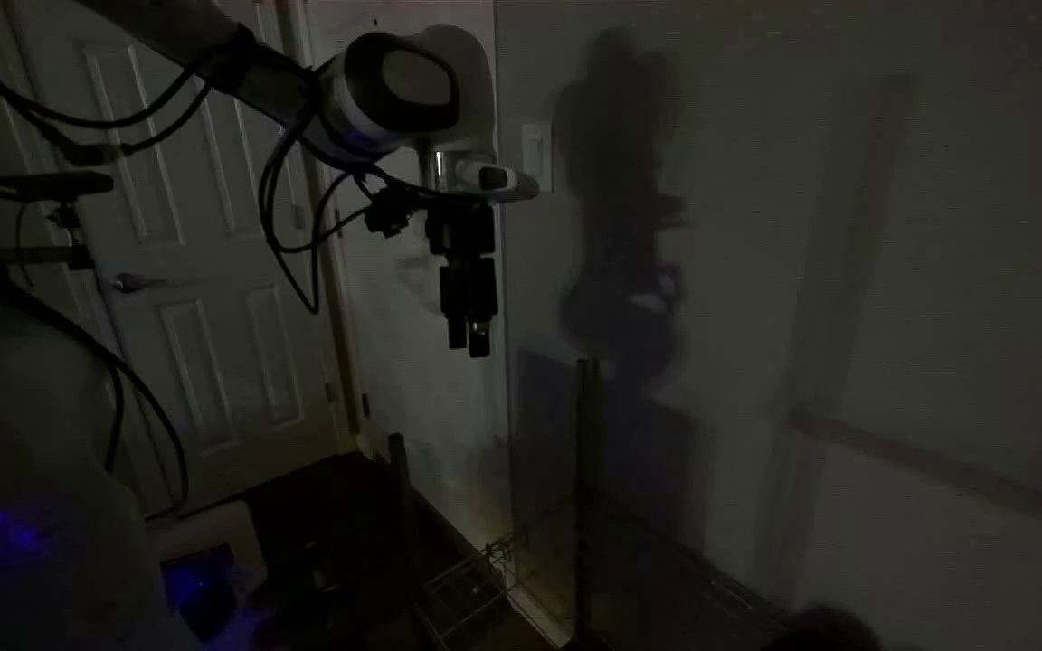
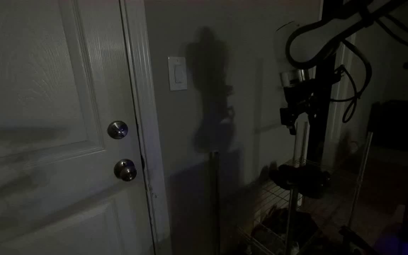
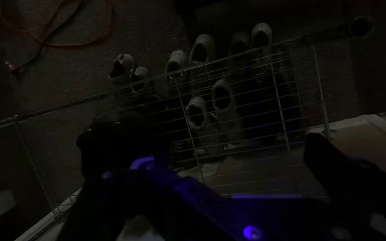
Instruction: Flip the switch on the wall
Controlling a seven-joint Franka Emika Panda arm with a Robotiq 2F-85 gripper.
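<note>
The switch (image 1: 536,155) is a small white plate on the wall (image 1: 756,271); the arm's wrist overlaps its lower left edge in this exterior view. In an exterior view the switch (image 2: 177,73) shows whole, with a rocker, on the wall (image 2: 175,124) beside a door frame. My gripper (image 1: 468,348) points down, lower than the switch. In an exterior view my gripper (image 2: 301,126) is well to the right of the switch, apart from the wall. In the wrist view my gripper (image 3: 219,144) has its dark fingers spread with nothing between them; the switch is out of view there.
The room is dim, and the arm's shadow falls on the wall. A panelled door (image 2: 41,106) with a round knob (image 2: 125,170) stands beside the switch. A wire rack (image 3: 186,117) with upright posts (image 1: 586,452) is below the gripper. Several shoes (image 3: 196,113) lie under it.
</note>
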